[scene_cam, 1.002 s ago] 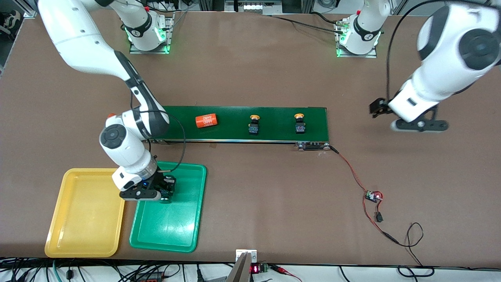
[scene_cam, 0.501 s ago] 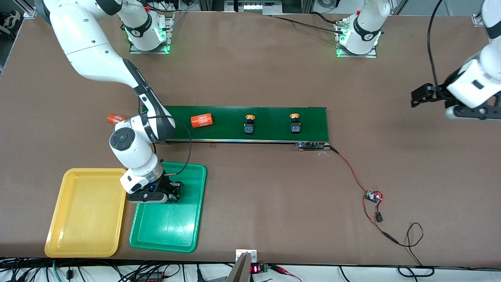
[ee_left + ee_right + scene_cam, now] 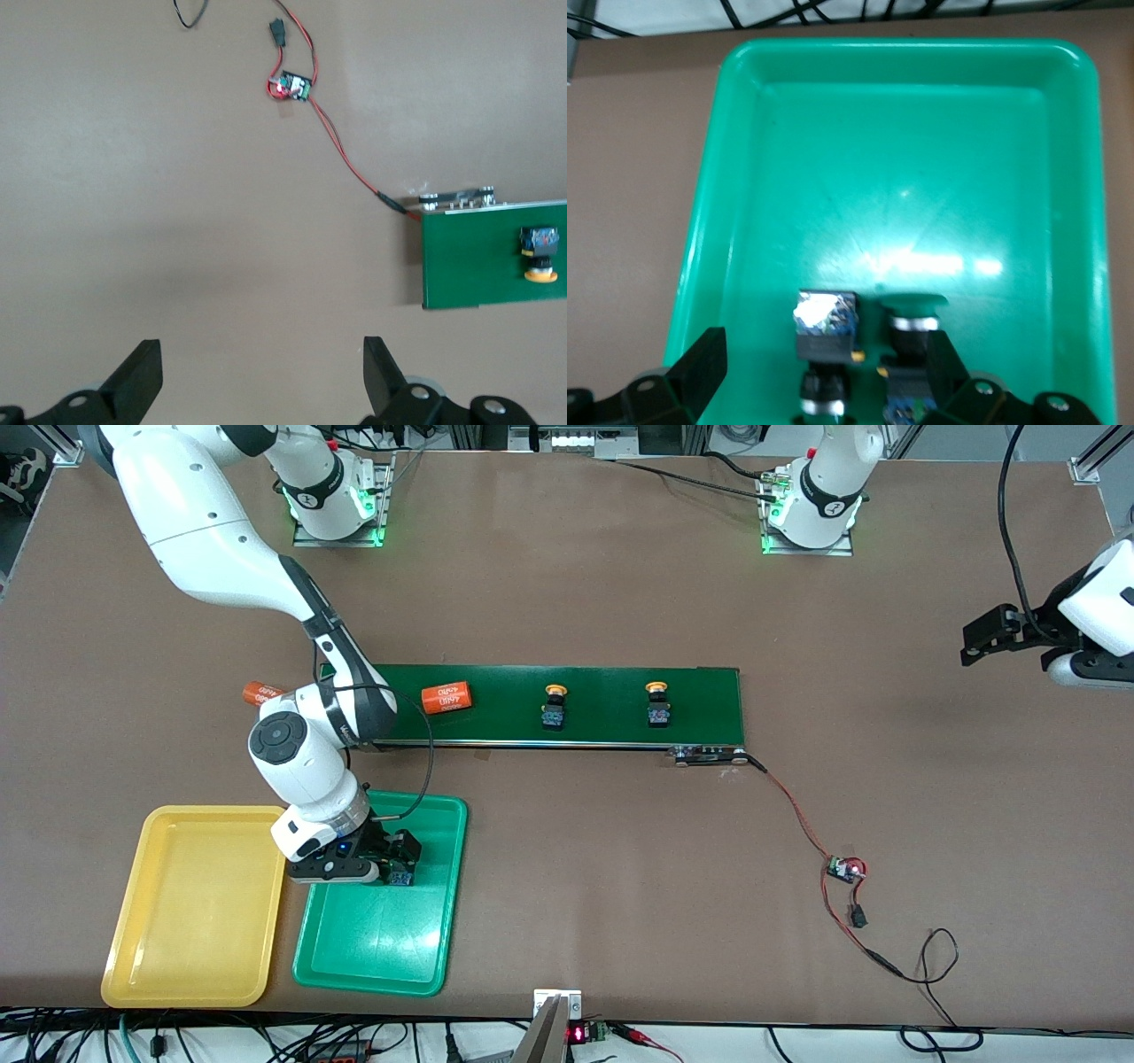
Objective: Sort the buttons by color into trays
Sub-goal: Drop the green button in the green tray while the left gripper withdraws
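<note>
Green tray (image 3: 1076, 221), two buttons (image 3: 826, 323) partly hidden, seemingly.

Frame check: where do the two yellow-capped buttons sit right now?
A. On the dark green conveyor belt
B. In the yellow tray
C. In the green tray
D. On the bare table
A: both yellow-capped buttons stand on the conveyor belt, while the yellow tray holds none.

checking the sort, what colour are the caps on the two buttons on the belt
Yellow-orange on both buttons, clearest in the front view.
</note>
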### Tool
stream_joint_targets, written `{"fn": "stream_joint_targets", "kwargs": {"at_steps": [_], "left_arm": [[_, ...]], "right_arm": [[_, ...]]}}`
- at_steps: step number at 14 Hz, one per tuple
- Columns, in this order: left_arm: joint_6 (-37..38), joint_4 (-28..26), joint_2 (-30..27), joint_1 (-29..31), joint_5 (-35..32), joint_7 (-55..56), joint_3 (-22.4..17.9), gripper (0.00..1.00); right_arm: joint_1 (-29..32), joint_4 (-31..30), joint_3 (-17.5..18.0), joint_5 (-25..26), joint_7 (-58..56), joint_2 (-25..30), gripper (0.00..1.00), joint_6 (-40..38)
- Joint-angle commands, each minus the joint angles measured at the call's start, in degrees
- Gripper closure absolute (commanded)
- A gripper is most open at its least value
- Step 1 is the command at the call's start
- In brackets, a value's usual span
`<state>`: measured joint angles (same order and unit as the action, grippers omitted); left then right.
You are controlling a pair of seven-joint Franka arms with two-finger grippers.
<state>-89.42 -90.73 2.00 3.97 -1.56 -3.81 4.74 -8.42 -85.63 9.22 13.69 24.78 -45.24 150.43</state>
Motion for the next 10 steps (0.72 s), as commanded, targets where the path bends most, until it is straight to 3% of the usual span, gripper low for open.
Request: {"fn": "stream_joint_targets", "kwargs": {"at_steps": [1, 3, 7, 10], "left_arm": [[2.2, 1.3, -0.3, -0.2, -1.3, -1.1, 0.7, 0.00], [2.5, 1.3, -0.2, -0.5, -1.3, -0.8, 1.0, 0.00], [2.4, 1.4, -0.2, -0.5, -1.3, -0.8, 2.0, 0.00], [2.4, 1.4, -0.2, -0.5, -1.3, -0.8, 1.9, 0.00]], "right_arm": [[-0.8, -4.0, -1.1, -0.2, 1.2, 8.0, 0.00, -9.2], [-0.9, -5.2, -1.1, -0.3, 2.3, 11.8, 0.00, -16.2], [-0.7, -13.8, -1.0, -4.5, 1.9, 21.2, 0.00, -17.5], [-0.7, -19.7, -0.1, -5.2, 1.9, 28.3, 0.00, -23.1]]}}
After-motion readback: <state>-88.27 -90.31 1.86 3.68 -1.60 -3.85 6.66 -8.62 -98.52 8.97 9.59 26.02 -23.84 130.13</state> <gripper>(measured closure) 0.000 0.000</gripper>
